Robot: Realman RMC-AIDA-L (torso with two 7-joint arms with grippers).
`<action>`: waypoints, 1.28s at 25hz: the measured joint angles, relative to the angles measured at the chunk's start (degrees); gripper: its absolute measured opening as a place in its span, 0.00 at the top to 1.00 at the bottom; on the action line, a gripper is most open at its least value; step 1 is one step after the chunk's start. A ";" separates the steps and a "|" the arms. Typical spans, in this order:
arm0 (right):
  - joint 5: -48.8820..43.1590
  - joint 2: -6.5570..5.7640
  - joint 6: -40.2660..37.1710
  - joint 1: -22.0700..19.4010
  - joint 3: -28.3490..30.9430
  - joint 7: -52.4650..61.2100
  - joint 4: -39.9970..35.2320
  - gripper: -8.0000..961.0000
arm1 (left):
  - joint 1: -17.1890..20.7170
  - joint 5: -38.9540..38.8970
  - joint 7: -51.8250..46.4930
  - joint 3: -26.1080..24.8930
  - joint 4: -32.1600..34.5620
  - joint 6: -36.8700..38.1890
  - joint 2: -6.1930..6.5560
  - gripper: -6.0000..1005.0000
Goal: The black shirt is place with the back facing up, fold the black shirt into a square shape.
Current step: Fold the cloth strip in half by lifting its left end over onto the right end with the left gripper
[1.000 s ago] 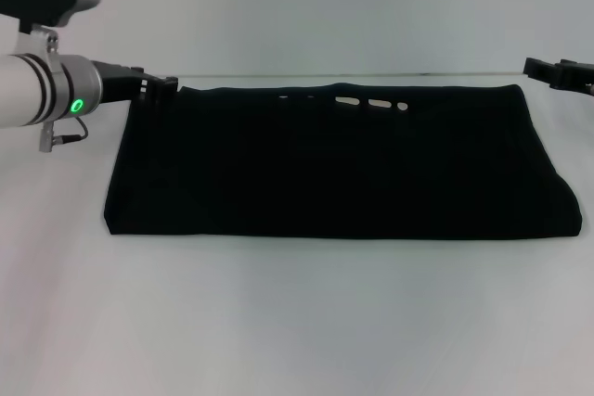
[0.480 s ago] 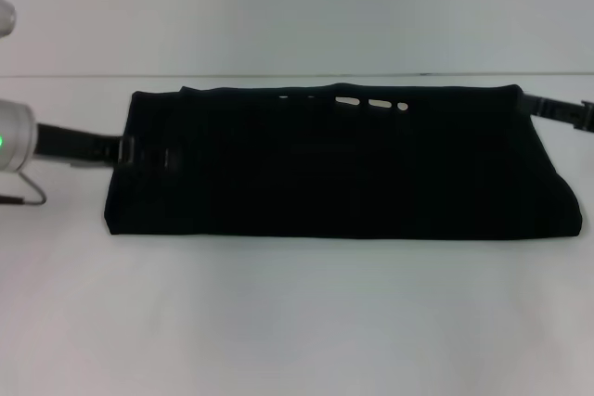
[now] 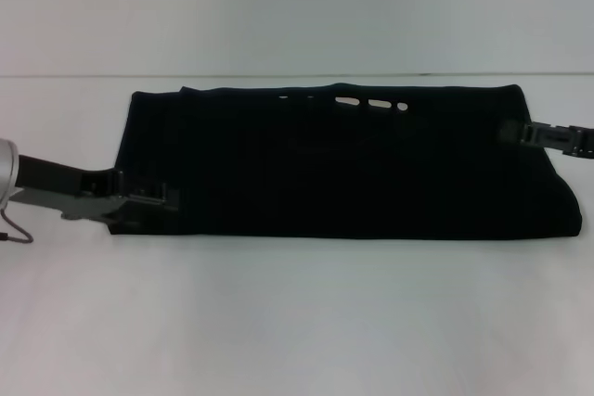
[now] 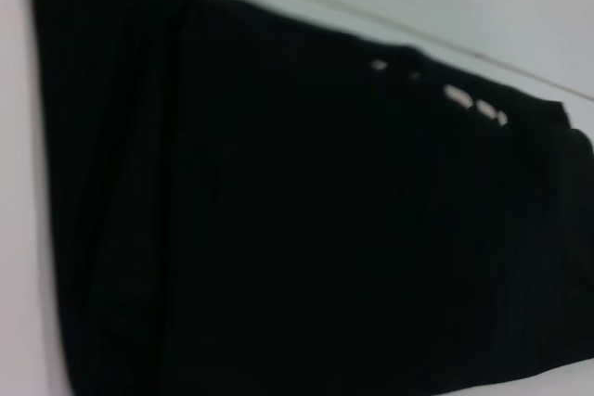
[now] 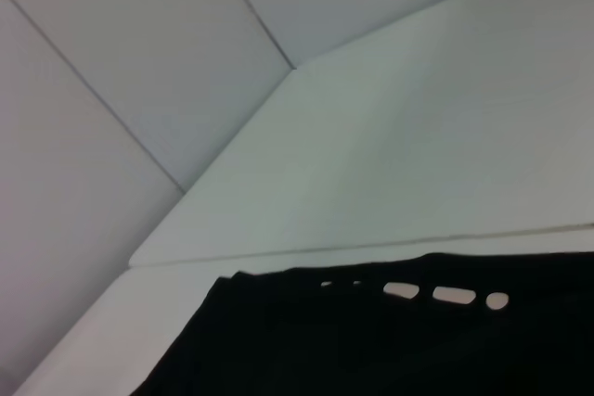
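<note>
The black shirt [image 3: 343, 173] lies flat on the white table [image 3: 297, 322] as a long, wide band, with a few small gaps in its far edge [image 3: 376, 104]. My left gripper [image 3: 148, 199] reaches in from the left and sits at the shirt's near left corner, over the fabric. At the shirt's right edge, about halfway between far and near side, is my right gripper [image 3: 512, 132]. The left wrist view is filled by the black shirt [image 4: 325, 229]. In the right wrist view the black shirt [image 5: 390, 350] shows with its far edge against the table.
Bare white table surface surrounds the shirt on all sides. Behind the table's far edge [image 3: 297, 75] stands a pale wall [image 3: 297, 6], seen in the right wrist view as panelled wall [image 5: 139, 71].
My left gripper has moved from the shirt's far left corner along its left edge to the near left corner. My right gripper has come in from beyond the far right corner onto the right edge.
</note>
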 joint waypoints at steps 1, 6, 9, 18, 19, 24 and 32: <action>-0.01 0.12 0.17 0.17 -0.46 -0.01 -0.05 0.11 | -0.09 0.28 -1.21 -0.23 -0.52 0.02 0.08 0.38; 0.19 0.34 2.02 1.04 -1.09 -0.08 -0.20 0.06 | 0.08 0.52 -8.89 -1.40 -2.79 -1.53 0.11 0.24; 0.23 0.34 3.48 1.36 -1.10 -0.09 -0.20 0.03 | 0.41 0.42 -13.45 -1.52 -4.29 -3.46 -0.13 0.17; 0.28 0.49 6.27 1.51 -1.09 -0.17 -0.20 0.03 | 1.15 -0.11 -19.11 -10.70 -10.04 -6.23 -0.24 0.10; 0.28 0.53 6.29 1.52 -1.01 -0.17 -0.20 0.03 | 1.28 -0.11 -19.72 -11.14 -10.40 -6.61 -0.24 0.10; 0.28 0.81 6.84 1.63 -0.75 -0.18 -0.20 0.03 | 1.99 -0.14 -22.75 -11.56 -11.66 -8.92 -0.53 0.10; 0.32 1.10 7.35 1.86 -0.70 -0.18 -0.20 0.03 | 2.23 -0.14 -25.18 -12.57 -12.39 -11.32 -0.73 0.10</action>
